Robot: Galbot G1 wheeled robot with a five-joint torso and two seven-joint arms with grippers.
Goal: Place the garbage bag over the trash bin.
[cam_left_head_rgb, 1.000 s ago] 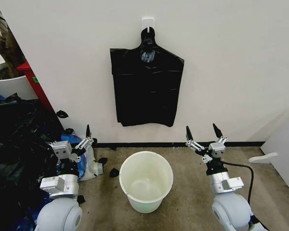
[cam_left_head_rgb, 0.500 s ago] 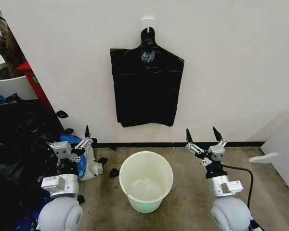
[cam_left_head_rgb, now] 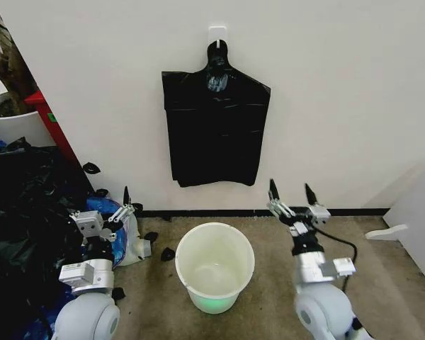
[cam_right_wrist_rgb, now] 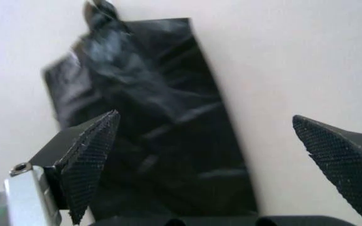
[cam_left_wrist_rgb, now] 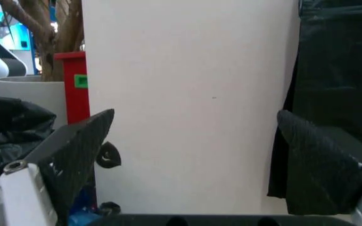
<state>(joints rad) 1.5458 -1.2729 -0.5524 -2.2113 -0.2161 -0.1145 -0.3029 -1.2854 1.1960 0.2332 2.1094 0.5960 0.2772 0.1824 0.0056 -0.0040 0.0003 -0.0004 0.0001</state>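
The garbage bag (cam_left_head_rgb: 216, 131), glossy black plastic with a pale patch near its neck, hangs from a white hook on the wall. In the right wrist view the garbage bag (cam_right_wrist_rgb: 156, 132) sits behind the left finger, well beyond it. The trash bin (cam_left_head_rgb: 249, 263), a round white bucket, stands open on the floor under the bag. To the right of the bin my right gripper (cam_left_head_rgb: 290, 191) is open, pointing up at the wall. My left gripper (cam_left_head_rgb: 108, 205) is open to the left of the bin, with nothing between its fingers (cam_left_wrist_rgb: 74, 146). The bag's edge (cam_left_wrist_rgb: 338, 70) shows past them.
A heap of crumpled black plastic (cam_left_head_rgb: 25, 212) fills the floor at the left, with blue plastic (cam_left_head_rgb: 117, 212) beside my left arm. A white planter beside a red object (cam_left_head_rgb: 18, 124) stands at the far left. A white panel (cam_left_head_rgb: 418, 219) closes the right side.
My right gripper has shifted left and slightly up, toward the wall below the hanging bag. The left gripper has edged a little left. Bag and bin have not moved.
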